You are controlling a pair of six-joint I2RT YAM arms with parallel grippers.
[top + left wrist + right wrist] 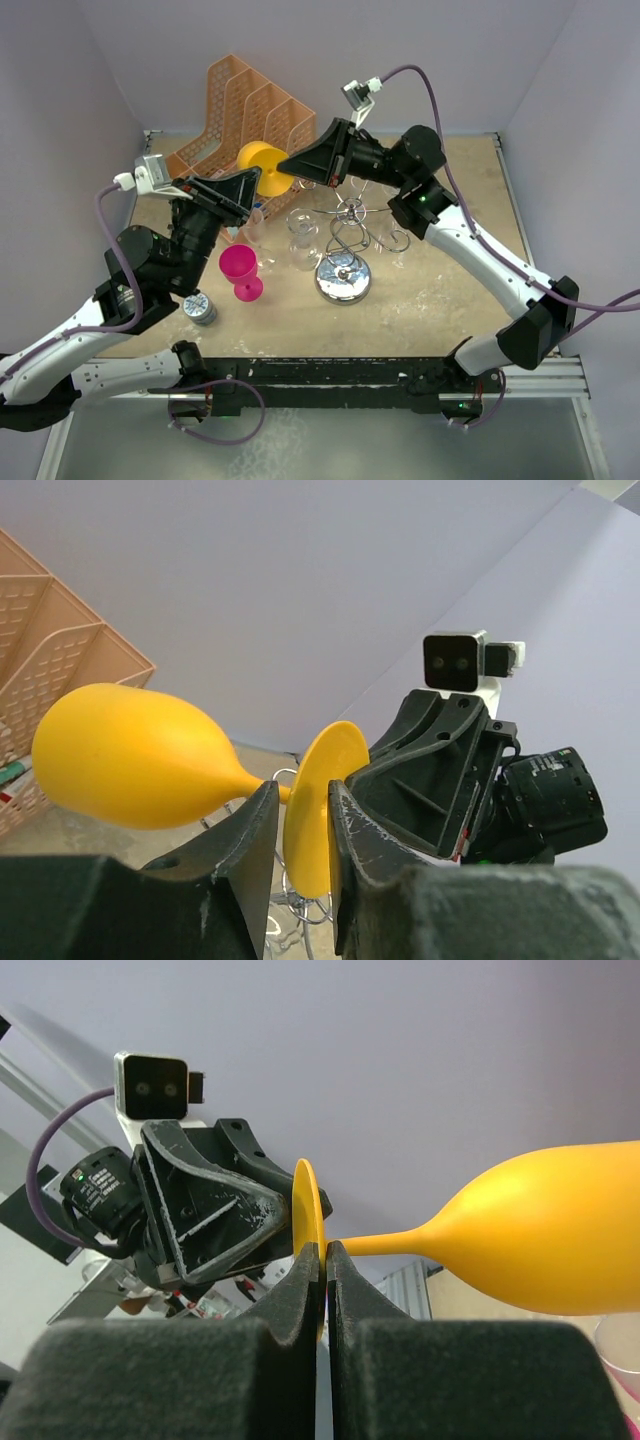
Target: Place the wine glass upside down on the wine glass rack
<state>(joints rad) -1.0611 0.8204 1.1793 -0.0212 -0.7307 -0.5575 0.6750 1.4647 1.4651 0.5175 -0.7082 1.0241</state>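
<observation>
A yellow wine glass (257, 160) is held sideways in the air above the back of the table, bowl toward the orange organiser. My right gripper (287, 168) is shut on the edge of its round foot (306, 1200); the bowl (550, 1230) sticks out to the back left. My left gripper (303, 820) is open, its two fingers either side of the same foot (320, 800), with a gap on the bowl side. The silver wire wine glass rack (346, 232) stands below and to the right on its chrome base (343, 282); its wires also show in the left wrist view (310, 910).
An orange mesh file organiser (250, 105) lies at the back left. A pink glass (240, 270) and two clear glasses (300, 240) (252, 228) stand left of the rack. A small tin (200, 308) sits near the left arm.
</observation>
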